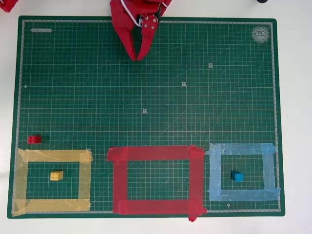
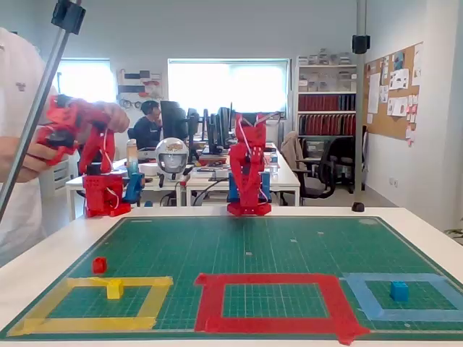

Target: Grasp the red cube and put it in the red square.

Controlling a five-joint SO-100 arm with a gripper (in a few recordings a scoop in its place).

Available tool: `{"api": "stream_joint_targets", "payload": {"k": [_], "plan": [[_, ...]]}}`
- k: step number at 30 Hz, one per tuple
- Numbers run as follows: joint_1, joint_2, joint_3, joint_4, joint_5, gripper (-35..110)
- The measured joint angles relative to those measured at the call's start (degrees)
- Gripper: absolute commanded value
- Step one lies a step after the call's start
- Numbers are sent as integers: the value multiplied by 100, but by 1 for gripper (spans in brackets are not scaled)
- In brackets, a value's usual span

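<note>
Bright, even daylight from rear windows [image 2: 228, 85]; faint shadows, background slightly soft.

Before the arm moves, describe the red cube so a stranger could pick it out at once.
Start at the green cutting mat and go to the yellow tape outline at its lower left in the overhead view. Just above that outline's top left corner, on bare mat, sits the red cube. Unlike the yellow block and blue block, it lies outside every outline.

Overhead view looks straight down on the green mat [image 1: 146, 97]; fixed view faces it low from its taped edge
</note>
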Motion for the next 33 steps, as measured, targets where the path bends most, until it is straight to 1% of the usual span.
{"api": "stream_joint_targets", "payload": {"k": [4,9,12,15,18,22,30,33], "plan": [[396,-2109,-2145,0,0,-1],[1020,-4236,-3762,-132,0,-1],[1301,-5414,-4465,-659,0,-1],[1626,-6337,-4772,-1582,0,-1],[1898,-6952,-4825,-2681,-44,-1],[2074,-7102,-4544,-3955,-255,-1],[2408,-6847,-2391,-6750,-782,0],[2558,-6680,-1854,-7339,-800,0]]}}
